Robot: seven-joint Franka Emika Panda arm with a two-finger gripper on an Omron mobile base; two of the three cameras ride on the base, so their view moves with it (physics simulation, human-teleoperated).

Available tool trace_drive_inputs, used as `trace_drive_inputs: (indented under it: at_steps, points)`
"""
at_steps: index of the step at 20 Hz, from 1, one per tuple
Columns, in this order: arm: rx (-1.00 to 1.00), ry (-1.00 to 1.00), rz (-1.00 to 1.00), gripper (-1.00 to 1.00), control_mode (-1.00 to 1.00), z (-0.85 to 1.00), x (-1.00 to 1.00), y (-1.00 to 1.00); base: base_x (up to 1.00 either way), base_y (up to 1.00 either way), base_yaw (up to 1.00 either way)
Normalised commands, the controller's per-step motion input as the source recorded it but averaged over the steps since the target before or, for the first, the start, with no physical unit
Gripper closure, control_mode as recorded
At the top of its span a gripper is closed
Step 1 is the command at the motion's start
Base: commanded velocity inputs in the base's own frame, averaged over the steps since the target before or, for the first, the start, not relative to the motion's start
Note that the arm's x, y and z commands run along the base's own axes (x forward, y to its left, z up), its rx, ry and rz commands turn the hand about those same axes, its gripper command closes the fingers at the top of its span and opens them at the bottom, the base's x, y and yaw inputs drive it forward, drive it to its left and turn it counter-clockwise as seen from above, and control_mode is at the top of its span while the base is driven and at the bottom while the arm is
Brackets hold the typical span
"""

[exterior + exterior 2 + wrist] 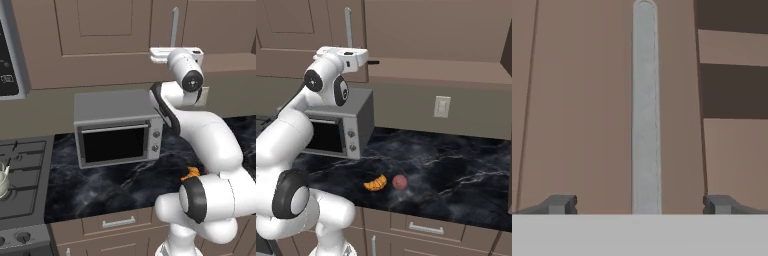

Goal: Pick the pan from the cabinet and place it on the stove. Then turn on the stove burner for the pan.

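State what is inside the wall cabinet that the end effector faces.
Nothing inside can be seen: the cabinet door is shut, its silver bar handle lined up between the open end effector fingertips. Any contents are covered by the door.

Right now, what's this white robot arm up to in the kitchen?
The white robot arm has raised its two-finger gripper to the brown wooden wall cabinet, lined up on the door's long vertical silver bar handle. The jaws are open, one on each side of the handle, not gripping it. The cabinet door looks closed. Below, a silver toaster oven sits on the black marble counter, and the grey gas cooktop lies to the left.
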Motion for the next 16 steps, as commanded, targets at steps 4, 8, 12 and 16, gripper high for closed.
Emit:
trace_drive_inputs:
  at_steps: [4, 8, 12, 16]
  points:
    - [0.00, 0.00, 0.01, -1.00, -1.00, 0.00, 0.40, 0.00, 0.00, 0.00, 0.00]
    - [0.00, 0.00, 0.02, -1.00, -1.00, -0.02, 0.40, 0.00, 0.00, 0.00, 0.00]
    - [0.00, 0.00, 0.03, 1.00, -1.00, -0.06, 0.40, 0.00, 0.00, 0.00, 0.00]
    - [0.00, 0.00, 0.03, 1.00, -1.00, -0.04, 0.43, 0.05, 0.00, 0.00, 0.00]
